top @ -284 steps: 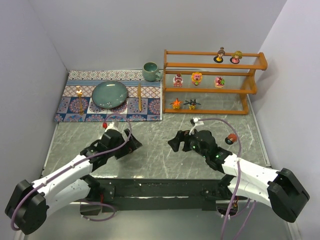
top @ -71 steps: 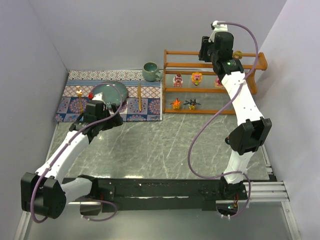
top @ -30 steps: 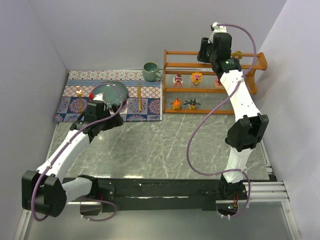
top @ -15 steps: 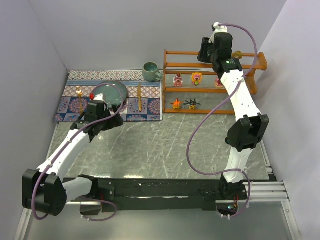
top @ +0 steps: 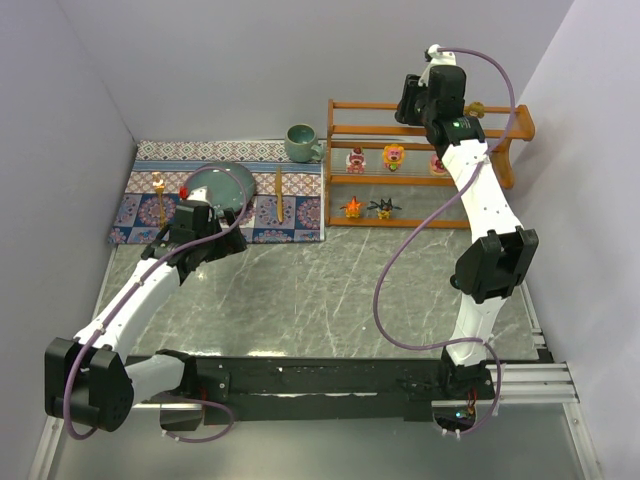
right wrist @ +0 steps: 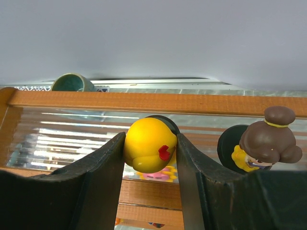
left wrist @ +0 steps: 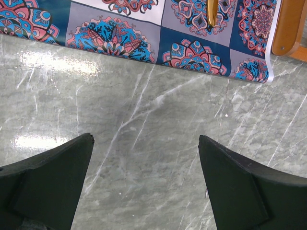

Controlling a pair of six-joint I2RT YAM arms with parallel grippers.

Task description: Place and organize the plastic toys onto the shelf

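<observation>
My right gripper (right wrist: 151, 140) is shut on a yellow round-headed toy (right wrist: 148, 145) with a red mark and a dark base, held over the top tier of the orange-brown shelf (right wrist: 96, 101). A brown-haired toy (right wrist: 266, 137) stands on that tier just to its right. From above, the right gripper (top: 422, 102) is at the shelf (top: 500, 181) top. Pink and yellow toys (top: 393, 157) stand on the middle tier, and an orange spiky toy (top: 352, 207) and a dark one (top: 383, 208) on the bottom tier. My left gripper (left wrist: 146, 143) hangs open over bare marble beside the patterned mat (left wrist: 192, 45).
A teal mug (top: 300, 142) stands left of the shelf. A teal plate (top: 225, 185) and two slim utensils (top: 279, 195) lie on the mat (top: 150, 152). A shelf foot (left wrist: 291, 26) shows in the left wrist view. Walls close in the back and right.
Nothing has visibly moved in the last second. Compared with the oldest frame, the right arm has risen from the table to the shelf top and the left arm has reached toward the mat.
</observation>
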